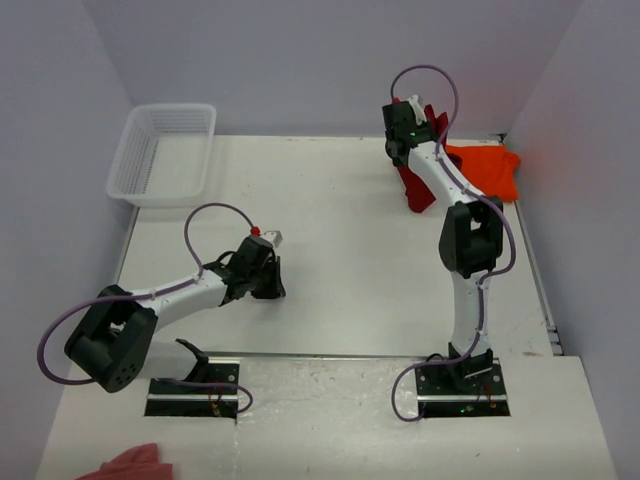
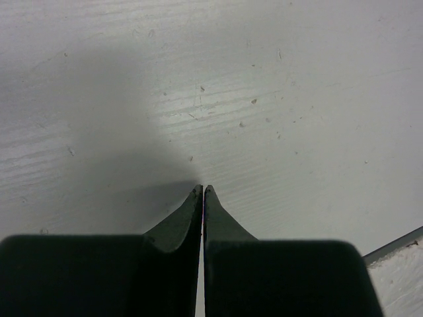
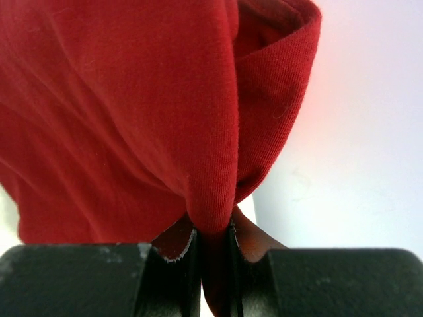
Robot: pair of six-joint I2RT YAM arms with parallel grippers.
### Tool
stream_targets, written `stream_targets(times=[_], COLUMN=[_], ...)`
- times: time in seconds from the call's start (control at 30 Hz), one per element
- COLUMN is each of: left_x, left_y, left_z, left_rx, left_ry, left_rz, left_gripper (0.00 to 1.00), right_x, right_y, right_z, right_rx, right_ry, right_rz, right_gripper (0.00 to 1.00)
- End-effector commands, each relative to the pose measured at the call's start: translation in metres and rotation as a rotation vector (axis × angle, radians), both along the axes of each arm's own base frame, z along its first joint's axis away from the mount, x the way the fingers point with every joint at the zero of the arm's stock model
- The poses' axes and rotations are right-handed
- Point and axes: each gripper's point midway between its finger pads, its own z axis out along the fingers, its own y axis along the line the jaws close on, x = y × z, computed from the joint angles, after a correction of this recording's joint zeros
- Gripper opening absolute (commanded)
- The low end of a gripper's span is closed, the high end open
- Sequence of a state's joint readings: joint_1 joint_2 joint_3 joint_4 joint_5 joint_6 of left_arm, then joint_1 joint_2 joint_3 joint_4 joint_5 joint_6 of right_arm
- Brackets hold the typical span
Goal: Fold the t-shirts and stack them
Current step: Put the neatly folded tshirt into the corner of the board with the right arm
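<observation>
White table point(image 1: 340, 260) between pale lilac walls point(image 1: 300, 60); right tool point(image 3: 213, 228) clamps the crimson shirt point(image 3: 119, 119), left tool point(image 2: 202, 191) pressed together.

Top external: high behind the arm bases, looking down over the whole table point(image 1: 340, 250). Left wrist: close above bare tabletop, past the left gripper point(image 2: 201, 189), a patch at 8 o'clock overhead. Right wrist: nearly against the crimson shirt point(image 3: 119, 99), past the right gripper point(image 3: 213, 228), a spot at 1 o'clock overhead.
</observation>
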State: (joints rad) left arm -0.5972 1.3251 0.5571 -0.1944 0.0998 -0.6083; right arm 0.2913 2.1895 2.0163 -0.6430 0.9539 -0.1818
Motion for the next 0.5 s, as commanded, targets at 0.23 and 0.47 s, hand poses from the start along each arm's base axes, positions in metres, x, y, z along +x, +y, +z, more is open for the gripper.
stream_targets(times=[0.23,0.47], left_x=[0.001,0.001], left_y=[-0.007,-0.008], left_z=[-0.005,-0.010], left_rx=[-0.019,-0.013], left_ry=[-0.013,0.000], left_rz=[-0.039,-0.040], left_gripper=[0.01,0.01], right_x=[0.024,0.027], right_y=[-0.021,-0.023], right_z=[0.070,0.077], right_rx=[-0.094,-0.102], right_ry=[-0.176,-0.182], right_rz=[-0.024,-0.017], right_gripper=[0.00,0.00])
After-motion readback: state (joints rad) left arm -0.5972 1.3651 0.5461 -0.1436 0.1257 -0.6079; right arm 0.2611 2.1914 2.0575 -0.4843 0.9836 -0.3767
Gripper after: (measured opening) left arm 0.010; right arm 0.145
